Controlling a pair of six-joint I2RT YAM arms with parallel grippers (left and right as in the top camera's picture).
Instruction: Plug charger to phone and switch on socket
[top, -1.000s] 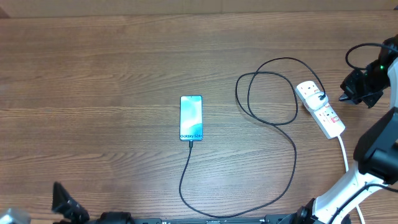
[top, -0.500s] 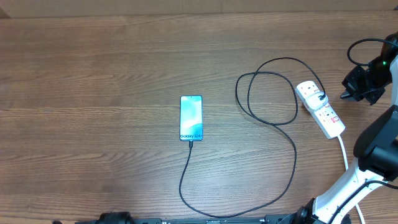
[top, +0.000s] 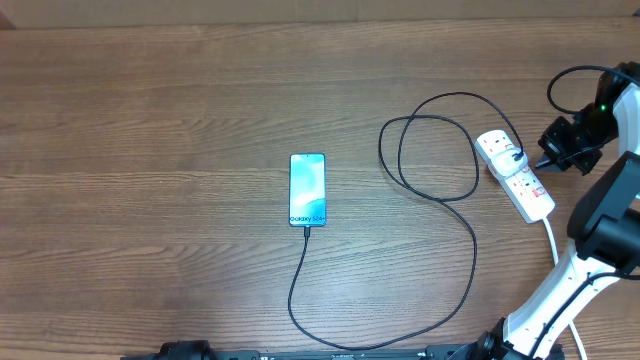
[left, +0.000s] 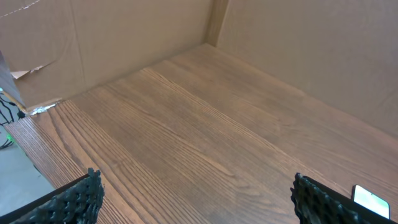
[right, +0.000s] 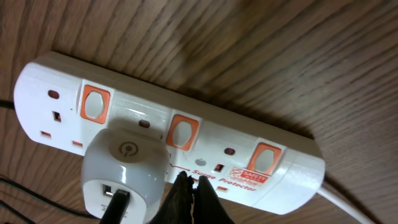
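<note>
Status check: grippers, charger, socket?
Left gripper open. Right gripper shut, tips beside the white power strip's middle orange switch. Thin black cable reaches blue-screened phone's bottom edge. Nothing blocking the switch.

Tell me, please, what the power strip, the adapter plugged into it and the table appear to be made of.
Power strip: glossy white moulded plastic, judging by soft highlights. Adapter: similar smooth white plastic, slightly shiny. Table: wood or wood-look laminate, matt, with visible grain; which one, I cannot tell.

white cord (right: 365, 210) and charger (right: 117, 202) cropped at edges
</note>
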